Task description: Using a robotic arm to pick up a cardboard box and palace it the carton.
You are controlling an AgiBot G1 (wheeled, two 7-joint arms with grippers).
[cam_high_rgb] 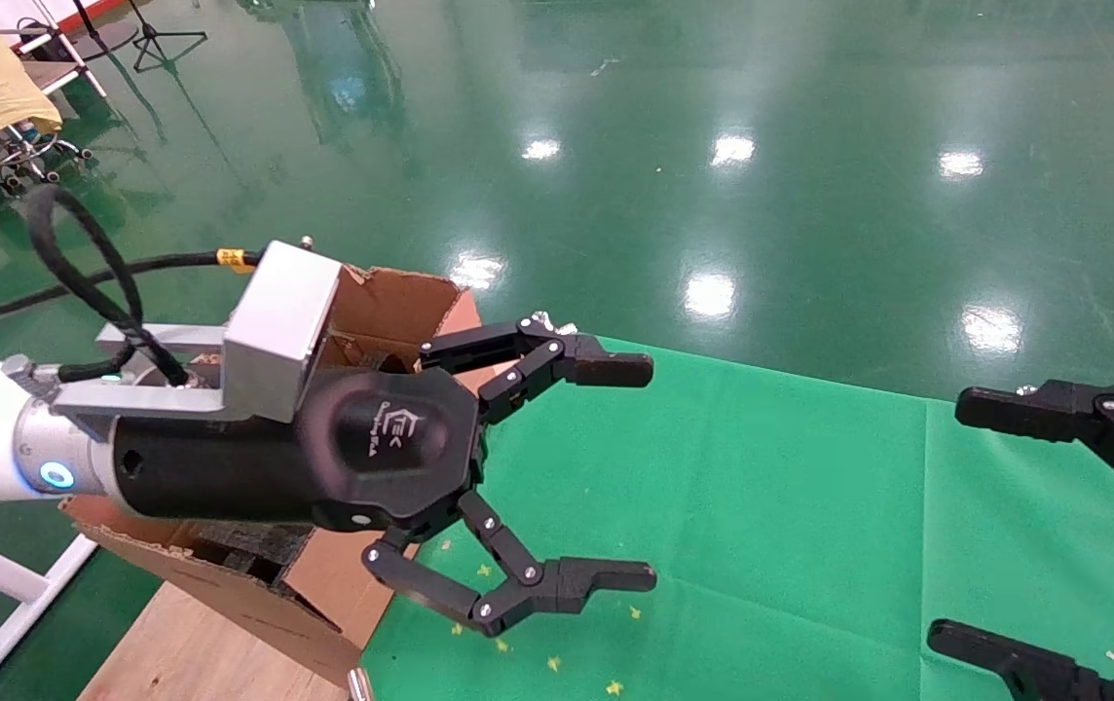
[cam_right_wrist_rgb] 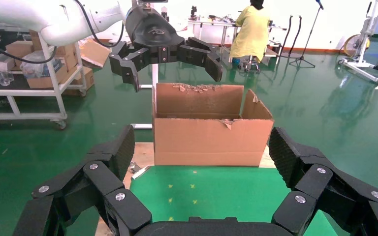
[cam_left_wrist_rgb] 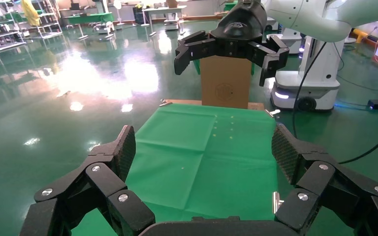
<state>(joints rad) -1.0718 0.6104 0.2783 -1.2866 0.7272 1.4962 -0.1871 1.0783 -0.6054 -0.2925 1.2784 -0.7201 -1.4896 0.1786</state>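
Observation:
My left arm, white with a silver box and a black cable, holds its gripper (cam_high_rgb: 649, 473) open and empty above the green cloth (cam_high_rgb: 761, 506), just right of the carton (cam_high_rgb: 391, 302). The carton is large, brown and open-topped with torn flaps; it also shows in the right wrist view (cam_right_wrist_rgb: 206, 132). A closed brown cardboard box (cam_left_wrist_rgb: 225, 86) stands upright at the cloth's far end in the left wrist view, behind my right gripper (cam_left_wrist_rgb: 225, 69). It is out of the head view. My right gripper (cam_high_rgb: 951, 521) is open and empty at the right edge.
The cloth lies on a wooden table (cam_high_rgb: 187, 652) with metal clips (cam_left_wrist_rgb: 276, 201) at its edges. The green shiny floor (cam_high_rgb: 713, 146) surrounds it. A robot base (cam_left_wrist_rgb: 305, 83), a shelf cart (cam_right_wrist_rgb: 24, 73) and a person in yellow (cam_right_wrist_rgb: 251, 32) stand farther off.

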